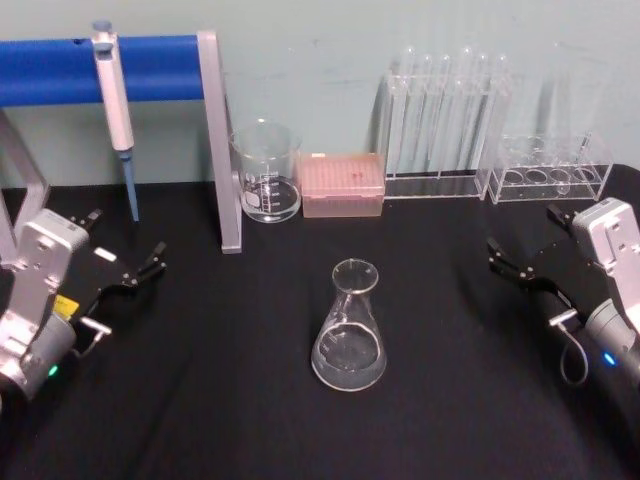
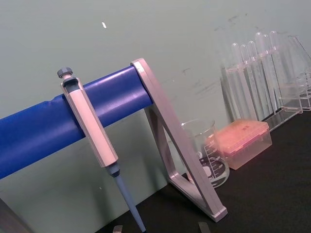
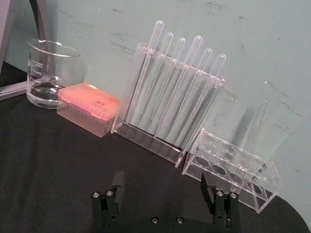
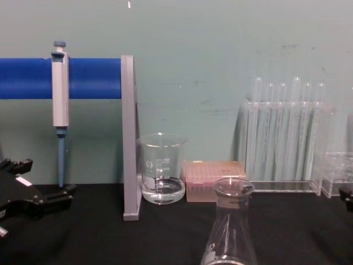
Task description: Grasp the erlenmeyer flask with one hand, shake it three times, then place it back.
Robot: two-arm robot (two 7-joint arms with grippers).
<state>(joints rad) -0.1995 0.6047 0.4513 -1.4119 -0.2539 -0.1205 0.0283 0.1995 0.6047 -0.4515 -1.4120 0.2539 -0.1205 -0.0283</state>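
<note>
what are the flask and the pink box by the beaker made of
The flask looks like clear, glossy glass: you see the black cloth through it and glints on its rim. The pink box seems frosted, translucent plastic, with dull, cloudy walls.

you see the erlenmeyer flask point(image 4: 229, 223) at bottom centre-right. the beaker point(image 4: 161, 171) stands left of centre. the left gripper point(image 4: 43, 179) sits lower left, fingers apart.

Beaker point(image 1: 266, 172) (w/ liquid) nr pink tip box point(image 1: 343, 185); pipette point(image 1: 116, 108) on blue bar point(image 1: 50, 70).
</note>
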